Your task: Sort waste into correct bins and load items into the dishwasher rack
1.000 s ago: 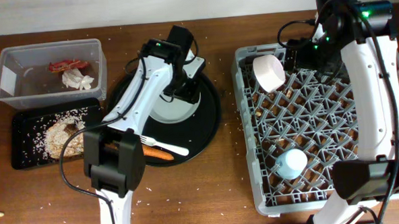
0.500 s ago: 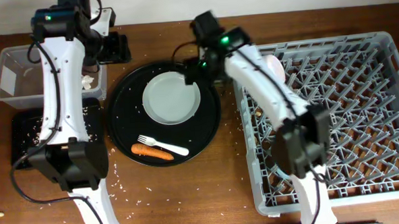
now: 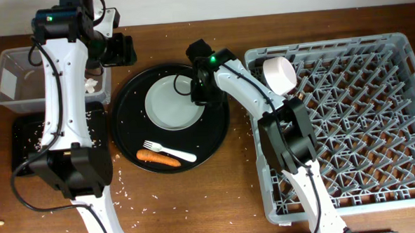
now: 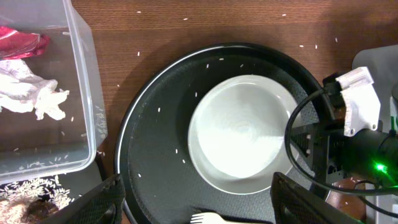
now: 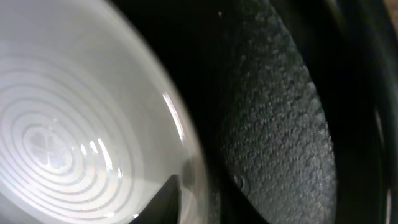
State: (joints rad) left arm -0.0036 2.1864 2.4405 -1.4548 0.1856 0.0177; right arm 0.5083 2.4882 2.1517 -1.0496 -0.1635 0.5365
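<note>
- The pale grey-green round plate (image 3: pixel 168 104) lies left of the right pincer (image 3: pixel 201 90), rim at its tips; grip cannot be told.
- The left pincer (image 4: pixel 199 198), spread, is farther.

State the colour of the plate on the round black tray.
Pale grey-green plate; the left wrist view shows it best.

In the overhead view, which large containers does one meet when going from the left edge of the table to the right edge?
clear tub → round black tray → dishwasher rack
</note>
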